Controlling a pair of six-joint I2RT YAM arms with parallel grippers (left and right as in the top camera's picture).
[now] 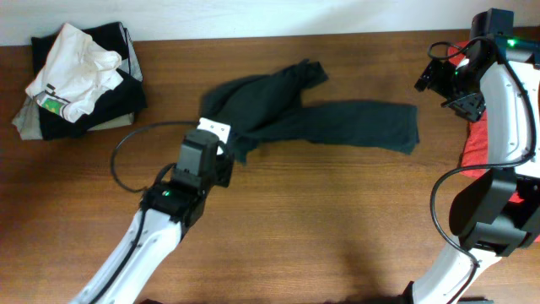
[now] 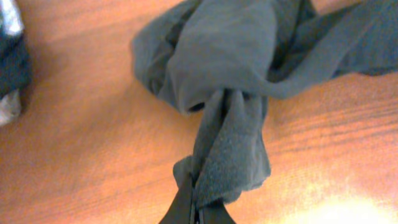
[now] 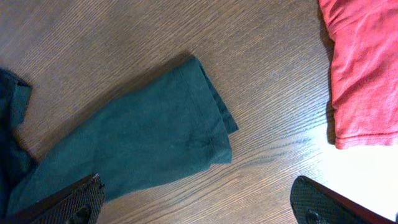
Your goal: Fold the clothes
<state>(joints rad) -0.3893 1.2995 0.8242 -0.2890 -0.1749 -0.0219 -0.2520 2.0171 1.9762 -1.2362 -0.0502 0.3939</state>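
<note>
A dark green-black shirt (image 1: 321, 122) lies bunched and twisted across the middle of the wooden table; no white letters show on it. My left gripper (image 1: 224, 152) is shut on a fold at its left end, seen up close in the left wrist view (image 2: 198, 208) with the cloth (image 2: 230, 56) stretching away from the jaws. My right gripper (image 1: 439, 80) hangs open and empty above the table past the shirt's right end. In the right wrist view its jaws (image 3: 196, 190) are wide apart over bare wood, beside the shirt's sleeve end (image 3: 137, 137). A red-orange shirt (image 1: 481, 139) lies at the right edge.
A pile of black, white and grey clothes (image 1: 76, 76) sits at the back left corner. The red-orange shirt (image 3: 367, 62) lies partly under my right arm. The table's far edge (image 1: 270, 35) runs along the top.
</note>
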